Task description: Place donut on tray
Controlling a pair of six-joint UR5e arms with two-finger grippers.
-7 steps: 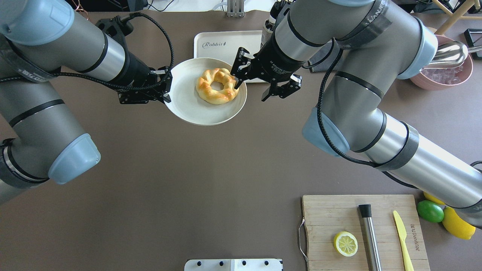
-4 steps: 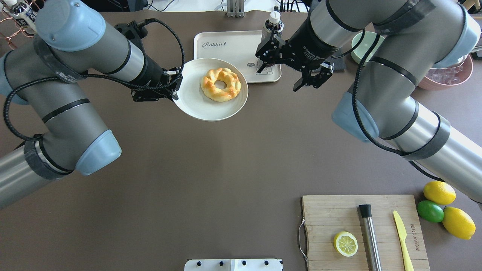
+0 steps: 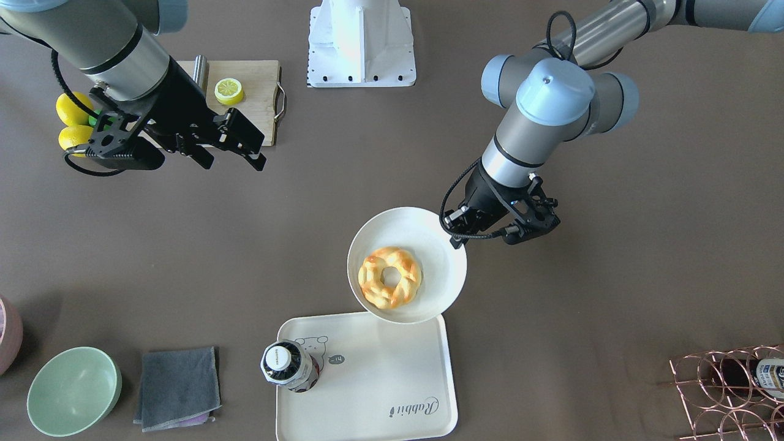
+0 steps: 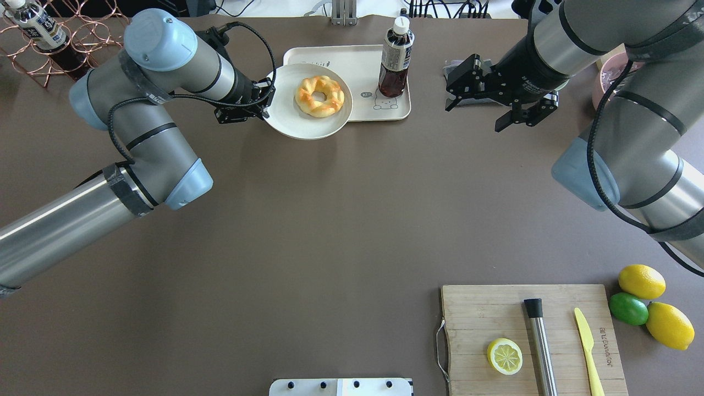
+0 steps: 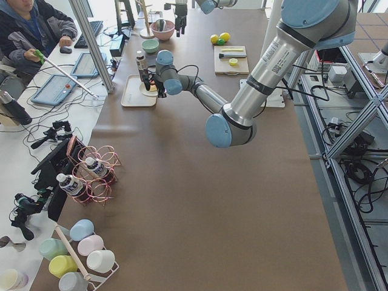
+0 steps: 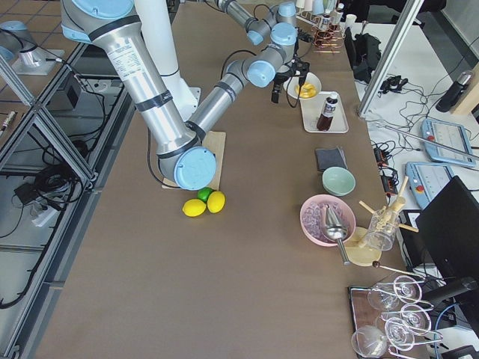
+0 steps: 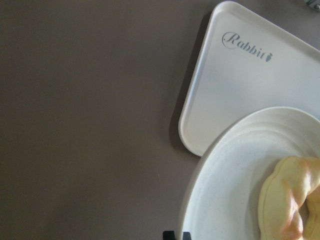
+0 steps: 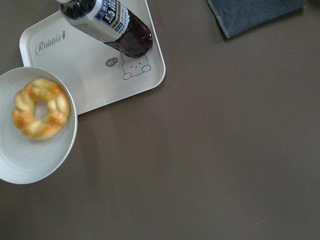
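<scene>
L pincer (image 4: 258,104) clamps plate (image 4: 291,125) rim; donut (image 4: 319,96) lies on plate at pincer's 3 o'clock. Plate overhangs tray (image 4: 360,60) at its 7 o'clock corner. R pincer (image 4: 473,118) splayed, empty, well apart at donut's 3 o'clock.

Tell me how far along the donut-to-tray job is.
Done: the plate carrying the donut overlaps a corner of the tray. In hand: left gripper grips the plate rim; right gripper open, empty. Left: lowering the plate with the donut onto the tray and releasing it.
</scene>
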